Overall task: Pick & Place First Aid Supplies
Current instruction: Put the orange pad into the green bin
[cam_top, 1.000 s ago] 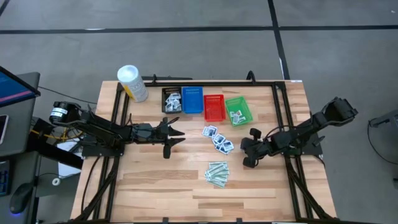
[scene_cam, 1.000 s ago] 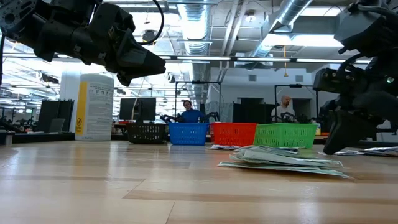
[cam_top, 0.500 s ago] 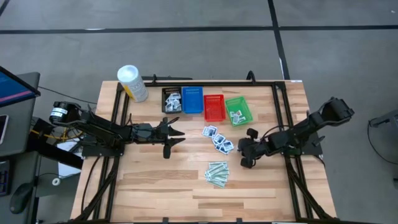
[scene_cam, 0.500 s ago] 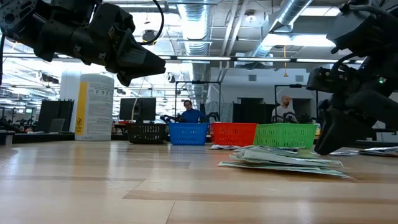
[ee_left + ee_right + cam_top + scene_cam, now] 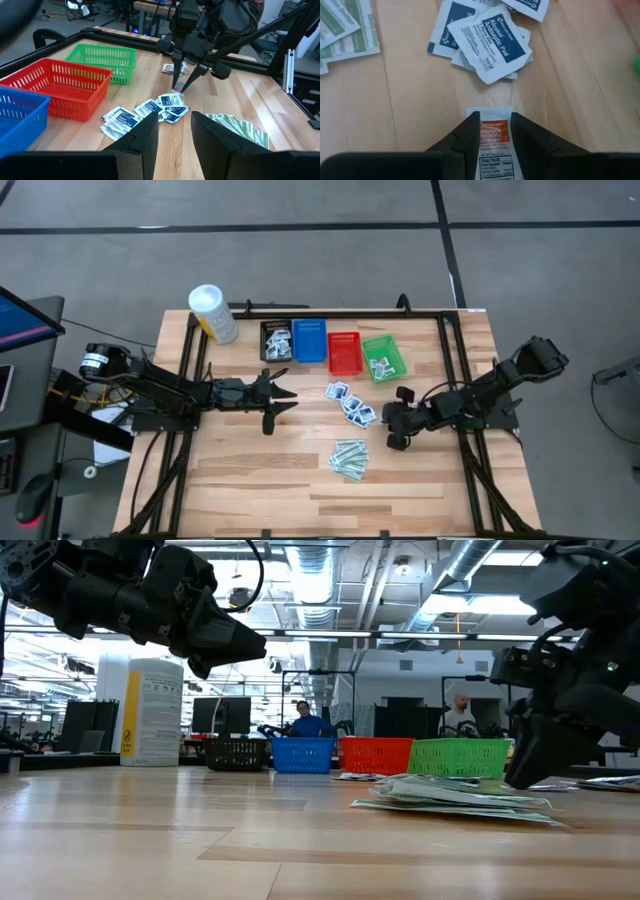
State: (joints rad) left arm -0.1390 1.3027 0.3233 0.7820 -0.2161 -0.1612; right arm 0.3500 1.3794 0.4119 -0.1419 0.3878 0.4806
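An ointment packet [image 5: 490, 137] with an orange-red band lies face up between the two fingers of my right gripper [image 5: 494, 119], which stands open just above the wood, right of centre [image 5: 393, 430]. Beyond its fingertips a pile of white alcohol-pad packets [image 5: 490, 42] with blue print rests flat on the table [image 5: 350, 405]. A heap of pale-green strips [image 5: 349, 458] lies nearer the table's front edge. My left gripper [image 5: 285, 402] hovers open and empty, left of the packets. My right gripper slants down from the table's right side, with one finger [image 5: 470, 132] along each long edge [image 5: 482, 142] of the ointment packet. Whether the fingers touch the packet I cannot tell.
A black basket [image 5: 276, 340], a blue one [image 5: 309, 340], a red one [image 5: 344, 352] and a green one [image 5: 382, 355] stand in a row at the table's far side. A tall white tub [image 5: 212, 313] stands to their left. Bare wood lies near the front edge.
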